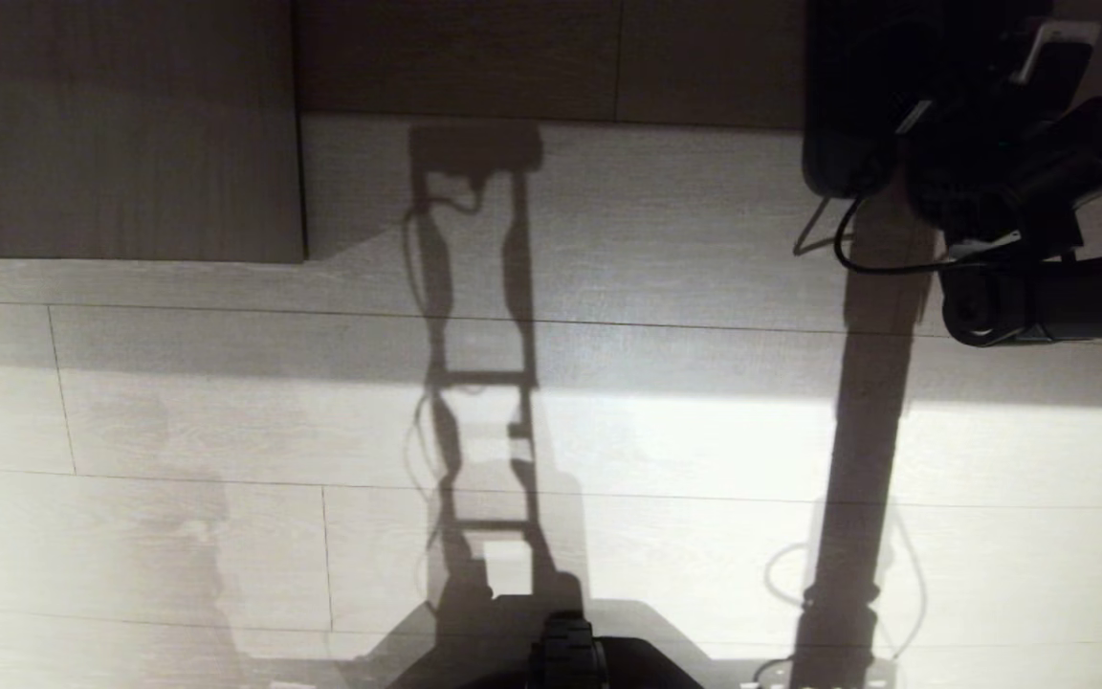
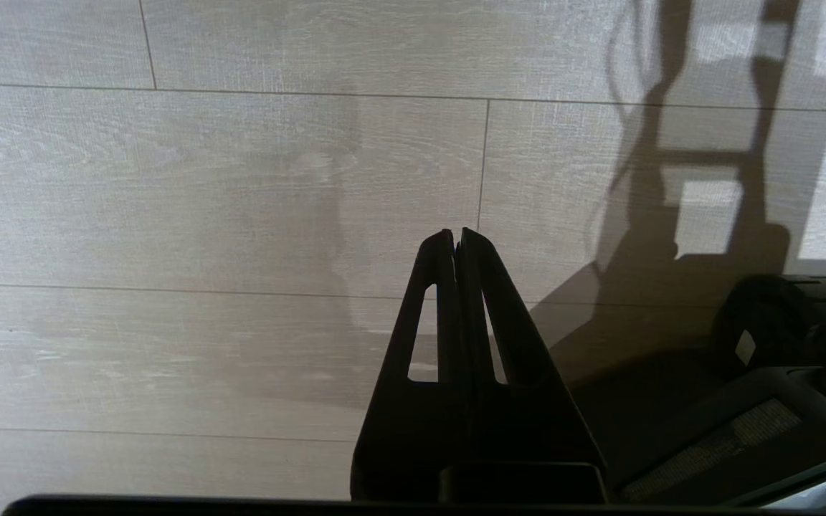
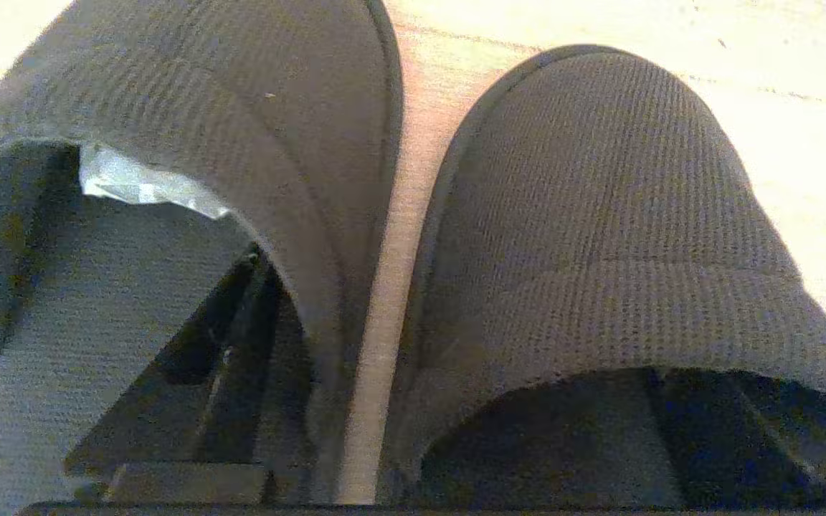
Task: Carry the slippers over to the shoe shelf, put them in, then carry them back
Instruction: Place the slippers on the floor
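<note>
Dim head view, bright band across the floor [image 1: 704, 450], long hard shadows; close-up slippers [image 3: 585, 215] soft.

Pale plank floor [image 3: 779, 107]; slippers [image 3: 599, 215] side by side on it.

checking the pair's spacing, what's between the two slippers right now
Only a narrow strip of bare pale floor lies between the two slippers; they sit side by side without touching. This shows in the right wrist view, where one right claw finger reaches into a slipper.

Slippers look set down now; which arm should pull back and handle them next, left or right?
Right. The right pincer is open, one finger inside each of the slippers, which lie side by side on the floor. The left pincer is shut over bare floor.
</note>
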Available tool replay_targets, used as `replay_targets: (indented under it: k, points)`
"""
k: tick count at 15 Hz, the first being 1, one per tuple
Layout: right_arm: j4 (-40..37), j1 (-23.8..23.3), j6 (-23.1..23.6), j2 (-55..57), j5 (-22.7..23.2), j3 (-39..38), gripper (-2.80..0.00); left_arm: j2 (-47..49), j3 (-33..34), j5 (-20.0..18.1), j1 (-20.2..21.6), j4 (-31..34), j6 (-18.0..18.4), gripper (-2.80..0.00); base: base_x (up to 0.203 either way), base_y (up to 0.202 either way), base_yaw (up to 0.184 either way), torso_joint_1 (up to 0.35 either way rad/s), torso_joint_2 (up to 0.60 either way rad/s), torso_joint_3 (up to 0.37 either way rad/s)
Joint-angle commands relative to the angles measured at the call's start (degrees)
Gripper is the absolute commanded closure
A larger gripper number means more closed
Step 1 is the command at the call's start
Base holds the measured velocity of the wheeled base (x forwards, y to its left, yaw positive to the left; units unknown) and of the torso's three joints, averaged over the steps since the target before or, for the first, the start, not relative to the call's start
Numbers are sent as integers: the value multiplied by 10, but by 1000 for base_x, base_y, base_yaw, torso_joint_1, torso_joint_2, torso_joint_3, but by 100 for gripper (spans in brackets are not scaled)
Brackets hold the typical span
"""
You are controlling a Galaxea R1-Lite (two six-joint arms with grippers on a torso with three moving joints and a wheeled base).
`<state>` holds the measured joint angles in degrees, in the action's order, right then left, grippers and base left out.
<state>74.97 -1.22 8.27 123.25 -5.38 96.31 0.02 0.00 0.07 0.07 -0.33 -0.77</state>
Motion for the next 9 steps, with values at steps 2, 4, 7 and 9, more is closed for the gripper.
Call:
replay_targets:
  k: [2,4,7,9]
  points:
    - [-19,-9,0,-50,9,-44,-280,0,0,0,0,0,0,0,0,0,0,0,0,0]
    - [-32,-13,0,-69,24,-70,-280,0,0,0,0,0,0,0,0,0,0,0,0,0]
    - [-39,-13,0,-107,45,-129,-280,0,0,0,0,0,0,0,0,0,0,0,0,0]
    - [-40,-12,1,-131,53,-159,-280,0,0,0,0,0,0,0,0,0,0,0,0,0]
